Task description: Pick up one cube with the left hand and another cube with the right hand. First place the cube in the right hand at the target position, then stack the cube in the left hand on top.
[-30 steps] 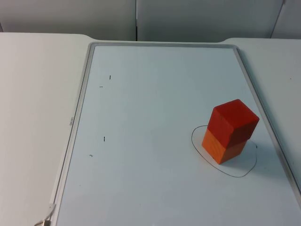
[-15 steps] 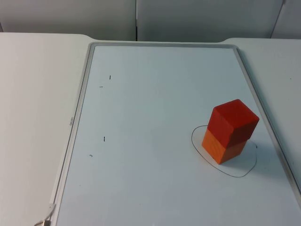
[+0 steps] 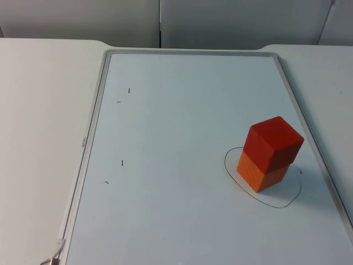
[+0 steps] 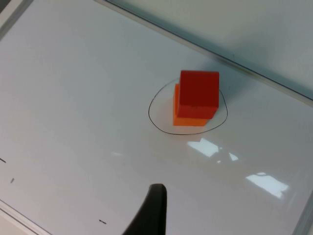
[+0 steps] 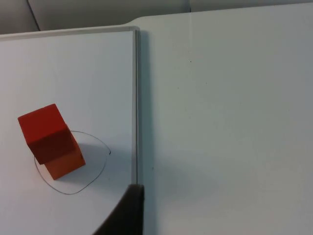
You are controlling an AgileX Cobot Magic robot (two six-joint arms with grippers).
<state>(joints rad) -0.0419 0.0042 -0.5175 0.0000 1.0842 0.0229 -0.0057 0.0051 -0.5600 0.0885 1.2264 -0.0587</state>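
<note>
You have two cubes in front of you: one red cube [image 3: 274, 141] sitting on one orange cube [image 3: 261, 172], both inside the single hand-drawn circle [image 3: 263, 178] at the lower right of the top view, on the one whiteboard [image 3: 182, 110] that lies on the table [image 3: 38, 110]; the stack looks finished, so the task reads as done.

The top cube is twisted a little against the one under it and overhangs on one side; that offset is your main risk, since a knock to the table or the board could tip or slide the red cube off; I judge it steady as it stands. The circle's edge runs just beside the orange cube on the left, so a small nudge would push the stack across the line.

From the left wrist camera you see one black fingertip [image 4: 152, 213] of the left gripper, well apart from the stack; from the right wrist camera one black fingertip [image 5: 128, 210] of the right gripper stands over the board's frame, near the circle; I cannot tell whether either claw is released or clenched, though neither touches a cube; both arms wait.
</note>
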